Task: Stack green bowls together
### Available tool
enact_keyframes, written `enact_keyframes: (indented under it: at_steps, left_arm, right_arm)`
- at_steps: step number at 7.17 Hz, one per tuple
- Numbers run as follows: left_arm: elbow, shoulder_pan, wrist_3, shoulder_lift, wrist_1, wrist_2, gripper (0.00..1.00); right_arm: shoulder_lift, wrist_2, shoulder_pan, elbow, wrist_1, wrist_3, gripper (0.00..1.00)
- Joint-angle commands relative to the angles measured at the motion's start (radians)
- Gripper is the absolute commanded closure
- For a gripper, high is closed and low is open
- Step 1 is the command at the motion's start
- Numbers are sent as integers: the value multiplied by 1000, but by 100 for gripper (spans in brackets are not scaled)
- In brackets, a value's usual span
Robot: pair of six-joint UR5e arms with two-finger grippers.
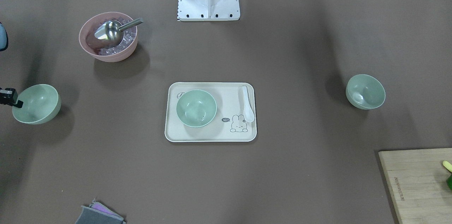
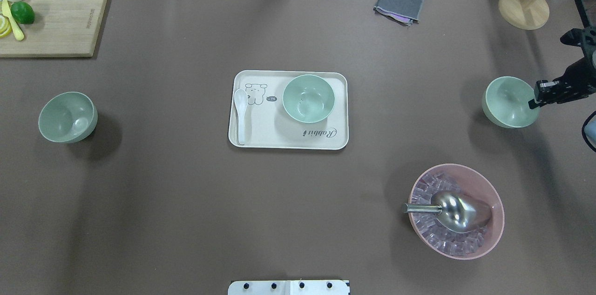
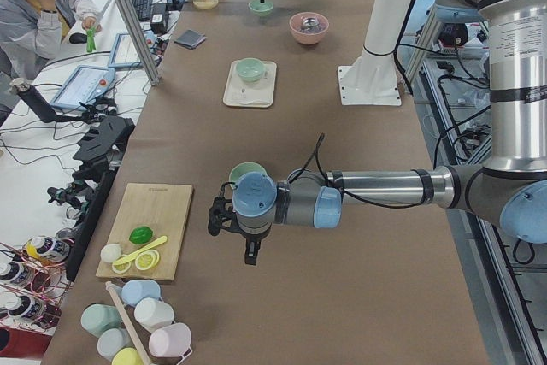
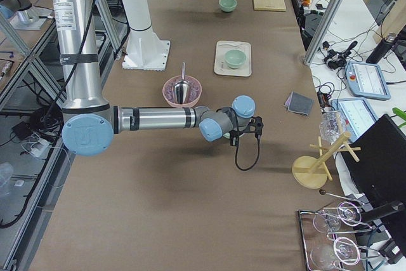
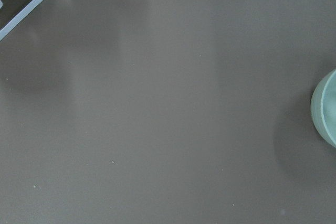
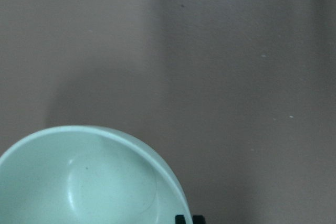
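1. While no green bowl sits inside another, all three stand mouth-up and well apart in a row across the table [image 2: 186,202]. The middle green bowl [image 2: 308,98] is on the tray [image 2: 265,134], the left green bowl [image 2: 67,117] is far toward the robot's left, and the right green bowl [image 2: 507,102] is far toward its right.
2. The right gripper [image 2: 534,101] is at the right green bowl's rim, on the side away from the tray, and its dark fingertips overlap the edge. The jaws actually pinch the rim.
3. The left gripper [image 3: 249,256] shows only in the side view. It points down over bare table near the left green bowl without touching it, and its opening cannot be judged.
4. A white spoon [image 2: 240,113] lies on the tray beside the middle green bowl, next to a rabbit drawing.
5. Farther out, a pink bowl [image 2: 499,220] holding clear cubes and a metal scoop [image 2: 458,211] stands on the robot's right, nearer the base.
6. A cutting board [image 2: 60,20] with a lime [image 2: 22,12], a grey cloth [image 2: 399,2] and a wooden stand [image 2: 524,9] line the far edge.
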Motion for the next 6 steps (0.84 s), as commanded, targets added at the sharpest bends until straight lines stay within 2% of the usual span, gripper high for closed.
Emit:
enact_keyframes:
  at_steps: [1, 3, 4, 6]
  left_arm:
    - [-1, 0, 0, -1, -1, 0, 2]
    - [2, 11, 0, -6, -2, 0, 2]
    - [3, 12, 0, -6, -2, 0, 2]
    - [2, 14, 2, -4, -2, -2, 2]
  right_arm:
    - [143, 37, -67, 53, 5, 333, 100]
    - [289, -48, -217, 99, 4, 665, 100]
    - [368, -140, -294, 93, 2, 795, 100]
    - [435, -176, -354, 88, 2, 910, 100]
